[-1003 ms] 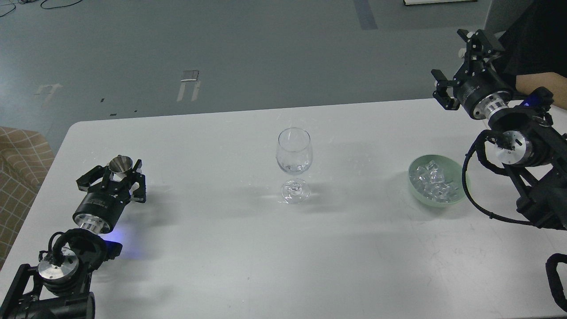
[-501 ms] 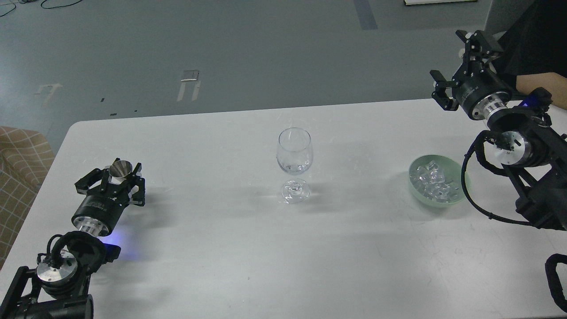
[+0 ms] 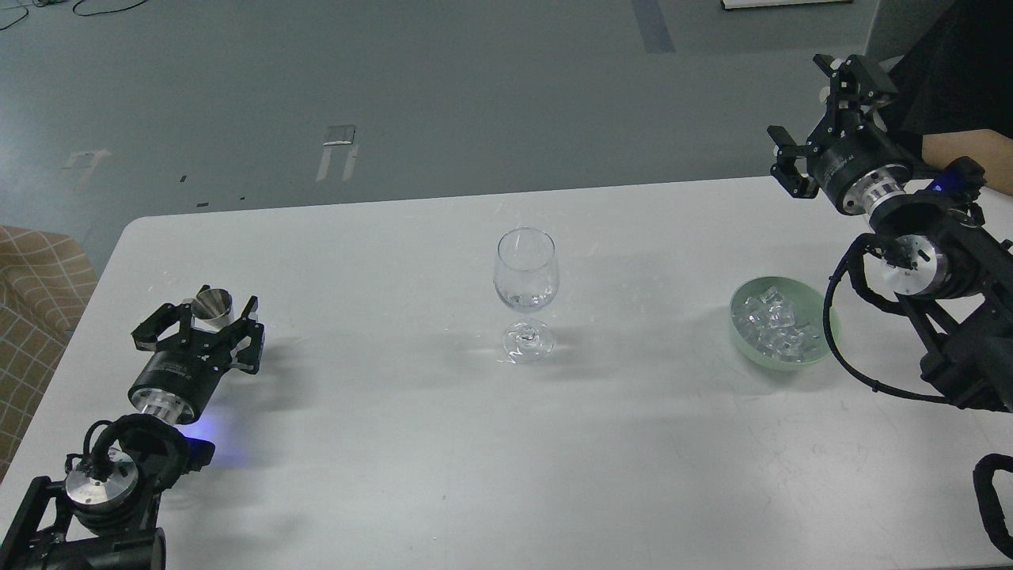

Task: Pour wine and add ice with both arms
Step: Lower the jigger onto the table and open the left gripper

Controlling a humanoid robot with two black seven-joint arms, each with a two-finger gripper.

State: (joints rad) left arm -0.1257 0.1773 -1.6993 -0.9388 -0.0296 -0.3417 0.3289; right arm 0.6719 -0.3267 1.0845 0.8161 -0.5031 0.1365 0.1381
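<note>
- The left gripper's (image 3: pixel 207 319) fingers sit spread either side of a small metal conical cup (image 3: pixel 214 302) on the white surface (image 3: pixel 396 443), apparently not clamping it.
- The right gripper's (image 3: pixel 819 107) fingers gape wide, empty, beyond the pale green bowl (image 3: pixel 823 348) holding the clear ice cubes (image 3: pixel 772 326).
- The stemmed clear wine glass (image 3: pixel 526 289) stands centrally, almost empty.
- Judging by this, the left gripper is releasing the cup: open the fingers, back away, leave it on the table.

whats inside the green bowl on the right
The green bowl holds a heap of clear ice cubes. The cubes cover its bottom, so whatever lies under them cannot be seen.
</note>
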